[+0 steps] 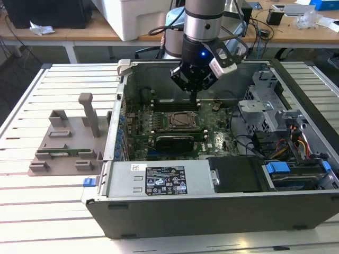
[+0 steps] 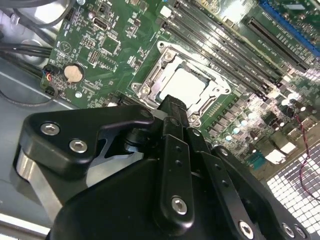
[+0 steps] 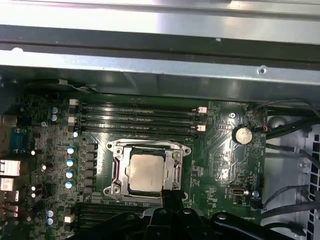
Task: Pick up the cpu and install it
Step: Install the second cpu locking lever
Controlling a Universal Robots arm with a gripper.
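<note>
The cpu [image 3: 145, 172] [image 2: 182, 85] is a flat square chip with a silver-grey top. It lies flat inside the metal socket frame [image 3: 116, 170] on the green motherboard of the open computer case [image 1: 159, 217]. My gripper [image 1: 194, 98] hangs several centimetres above the board, over the socket area. Its black fingers [image 2: 172, 107] stand together with nothing between them. In the first wrist view the fingertips [image 3: 170, 196] show above the frame's border, apart from the cpu's top.
Memory slots [image 3: 137, 117] run along both sides of the socket. A coin battery [image 3: 242, 134] and cables [image 3: 290, 130] are close by. A grey fixture [image 1: 63, 145] stands on the table at the exterior view's left.
</note>
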